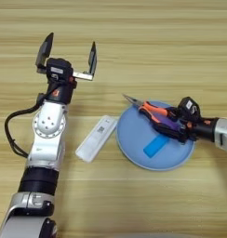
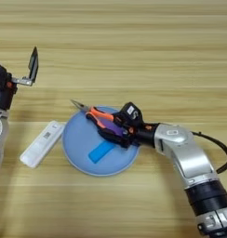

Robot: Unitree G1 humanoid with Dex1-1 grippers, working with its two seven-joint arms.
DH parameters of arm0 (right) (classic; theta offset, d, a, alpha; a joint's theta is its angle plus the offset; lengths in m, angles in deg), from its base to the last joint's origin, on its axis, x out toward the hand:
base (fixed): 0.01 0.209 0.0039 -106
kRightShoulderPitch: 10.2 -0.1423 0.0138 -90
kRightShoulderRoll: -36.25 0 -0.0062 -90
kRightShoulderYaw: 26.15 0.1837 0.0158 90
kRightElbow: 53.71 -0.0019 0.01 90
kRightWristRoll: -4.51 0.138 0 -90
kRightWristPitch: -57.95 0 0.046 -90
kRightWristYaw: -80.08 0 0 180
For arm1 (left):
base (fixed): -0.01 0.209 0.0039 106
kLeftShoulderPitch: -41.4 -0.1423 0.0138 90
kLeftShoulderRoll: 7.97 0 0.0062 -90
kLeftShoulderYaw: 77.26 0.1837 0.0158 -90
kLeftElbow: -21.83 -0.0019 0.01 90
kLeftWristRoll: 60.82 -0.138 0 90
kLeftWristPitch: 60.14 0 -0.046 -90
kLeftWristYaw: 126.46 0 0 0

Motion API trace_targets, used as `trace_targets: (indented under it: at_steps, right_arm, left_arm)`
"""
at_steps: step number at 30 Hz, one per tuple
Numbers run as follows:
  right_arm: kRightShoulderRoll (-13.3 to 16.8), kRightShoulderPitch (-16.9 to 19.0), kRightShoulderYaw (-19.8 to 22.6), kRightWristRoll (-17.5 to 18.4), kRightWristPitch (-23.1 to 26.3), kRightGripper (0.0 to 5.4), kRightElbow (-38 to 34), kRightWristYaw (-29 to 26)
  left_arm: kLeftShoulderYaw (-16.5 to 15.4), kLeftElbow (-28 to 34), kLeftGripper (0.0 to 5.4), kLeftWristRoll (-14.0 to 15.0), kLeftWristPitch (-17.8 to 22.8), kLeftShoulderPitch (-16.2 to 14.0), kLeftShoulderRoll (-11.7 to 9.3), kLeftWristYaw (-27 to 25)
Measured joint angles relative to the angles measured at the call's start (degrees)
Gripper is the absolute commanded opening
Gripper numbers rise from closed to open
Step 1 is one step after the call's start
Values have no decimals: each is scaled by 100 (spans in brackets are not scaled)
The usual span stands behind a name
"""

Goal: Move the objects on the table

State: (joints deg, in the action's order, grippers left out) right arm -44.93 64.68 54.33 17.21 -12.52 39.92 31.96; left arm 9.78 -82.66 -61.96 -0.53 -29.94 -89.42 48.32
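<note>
The right end effector (image 2: 116,128) is clenched on the orange-and-black-handled needle-nose pliers (image 1: 150,109), which lie across the round pale-blue plate (image 1: 134,144) from 3 to 10 o'clock, above the small flat bright-blue block (image 1: 156,145). I judge the pliers are being picked up. The left end effector (image 1: 68,49) hovers released at the surface's (image 1: 157,42) 10 o'clock, and the long flat white bar (image 1: 96,138) lies just off the plate's 9 o'clock.

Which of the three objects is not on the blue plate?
The white bar. It lies on the bare table just left of the plate, while the pliers and blue block are on the plate.

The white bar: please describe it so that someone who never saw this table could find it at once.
On the wooden table lies a round light-blue plate. Just off its left rim, between plate and left arm, lies the white bar, slanted. Unlike the blue block and pliers, it lies off the plate, long, flat and white.
</note>
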Motion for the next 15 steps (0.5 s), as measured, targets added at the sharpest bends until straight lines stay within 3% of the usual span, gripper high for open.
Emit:
trace_targets:
  at_steps: [9,15]
  right_arm:
    - [130,-143,258,213,132,344,-520,-106]
    - [337,-147,382,272,140,344,-749,-260]
  left_arm:
    - [0,0,540,49,-3,0,-2,-51]
    - [3,52,540,386,131,-1,-12,-352]
